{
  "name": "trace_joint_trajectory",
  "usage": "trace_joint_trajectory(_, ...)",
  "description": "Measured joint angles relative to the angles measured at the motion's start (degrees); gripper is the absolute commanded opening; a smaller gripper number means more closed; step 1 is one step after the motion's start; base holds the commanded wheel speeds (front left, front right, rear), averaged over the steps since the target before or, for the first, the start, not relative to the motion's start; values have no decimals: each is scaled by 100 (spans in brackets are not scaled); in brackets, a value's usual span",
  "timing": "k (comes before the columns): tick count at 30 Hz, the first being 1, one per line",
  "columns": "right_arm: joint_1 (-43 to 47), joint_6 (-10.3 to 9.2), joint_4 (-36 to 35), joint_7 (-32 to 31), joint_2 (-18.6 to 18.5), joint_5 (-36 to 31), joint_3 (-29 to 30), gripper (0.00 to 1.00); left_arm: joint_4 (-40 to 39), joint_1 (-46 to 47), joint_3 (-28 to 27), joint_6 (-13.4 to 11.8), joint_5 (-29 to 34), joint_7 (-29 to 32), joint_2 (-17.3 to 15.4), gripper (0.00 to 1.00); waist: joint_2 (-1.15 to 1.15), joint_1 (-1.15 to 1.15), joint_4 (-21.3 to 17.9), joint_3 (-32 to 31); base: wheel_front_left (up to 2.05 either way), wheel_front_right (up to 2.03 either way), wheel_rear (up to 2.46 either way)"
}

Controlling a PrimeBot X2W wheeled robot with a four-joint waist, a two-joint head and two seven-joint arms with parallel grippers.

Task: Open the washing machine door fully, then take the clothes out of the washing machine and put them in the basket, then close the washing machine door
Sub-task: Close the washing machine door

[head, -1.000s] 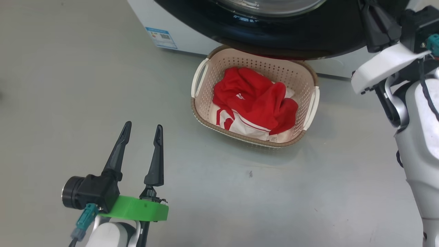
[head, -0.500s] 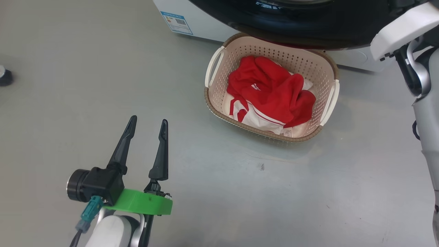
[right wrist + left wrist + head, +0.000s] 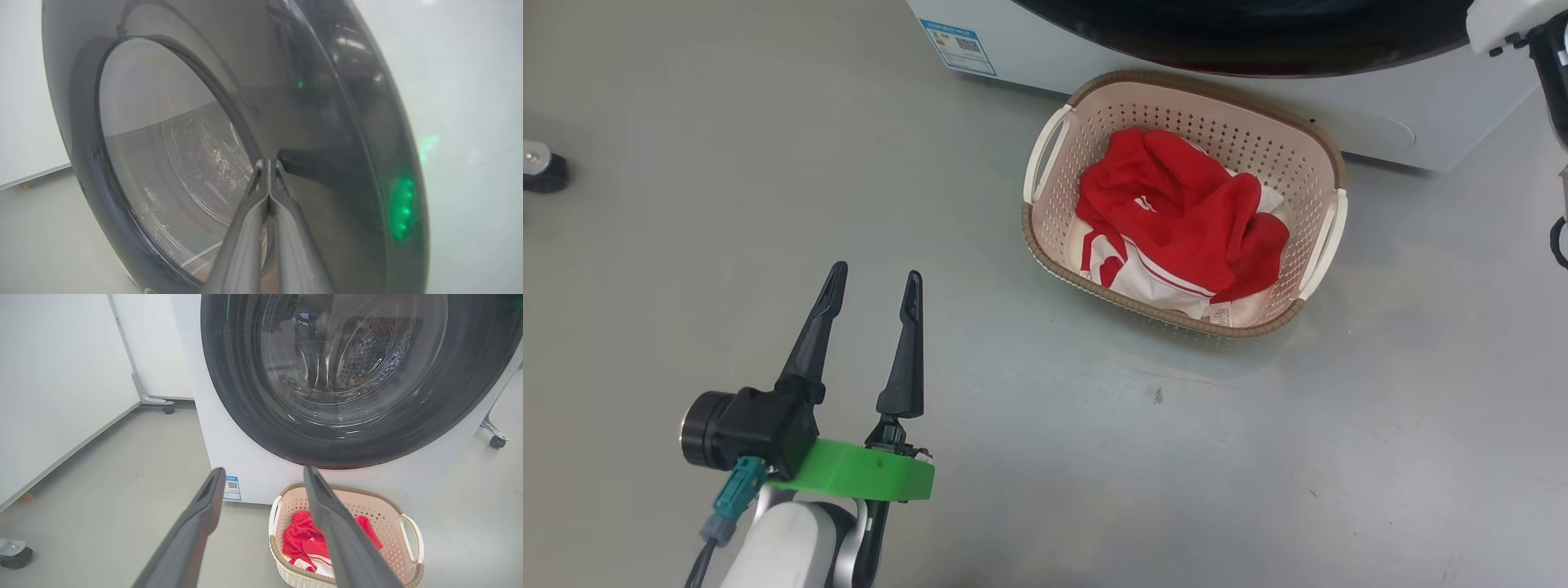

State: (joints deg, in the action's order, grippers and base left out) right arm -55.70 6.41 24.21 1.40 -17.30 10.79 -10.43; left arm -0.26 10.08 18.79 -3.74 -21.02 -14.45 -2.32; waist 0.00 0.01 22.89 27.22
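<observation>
The basket stands on the grey floor just in front of the washing machine, and the red and white clothes lie heaped inside it. The washing machine door shows as a black rim at the top edge. In the left wrist view the door looks flush with the machine's white front, above the basket and clothes. My left gripper hovers open and empty, left of the basket. My right gripper is shut, with its tips against the door's glossy black rim.
A black caster sits on the floor at far left. White wheeled panels stand left of the machine, with another caster foot on its right. A blue label marks the machine's lower corner.
The head camera has shifted, sliding the whole picture. The door's rim has drawn back from over the basket's far edge towards the machine, and the right arm went with it. The left gripper kept still.
</observation>
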Motion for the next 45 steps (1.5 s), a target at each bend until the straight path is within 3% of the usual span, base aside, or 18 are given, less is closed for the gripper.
trace_joint_trajectory(21,-116,-1,668,457,171,165,-82,0,44,85,-56,-8,104,0,20,100,0,0,20,-158,0,0,0)
trace_joint_trajectory(35,1382,9,597,1137,533,514,-203,0,202,43,-232,-8,210,0,20,100,0,0,-357,-676,0,0,0)
trace_joint_trajectory(36,1494,9,586,1156,563,557,-183,18,213,38,-245,-8,224,0,19,100,0,-1,-405,-715,0,0,0)
trace_joint_trajectory(37,1603,9,578,1161,592,597,-169,67,237,34,-245,-5,241,0,13,100,0,0,-453,-754,0,0,0)
trace_joint_trajectory(38,1717,9,573,1173,619,619,-156,100,261,22,-246,2,249,0,7,100,0,-1,-501,-795,0,0,0)
trace_joint_trajectory(45,2580,-56,465,1256,853,832,55,100,457,-141,-244,101,285,0,-89,100,0,0,-896,-1166,0,0,0)
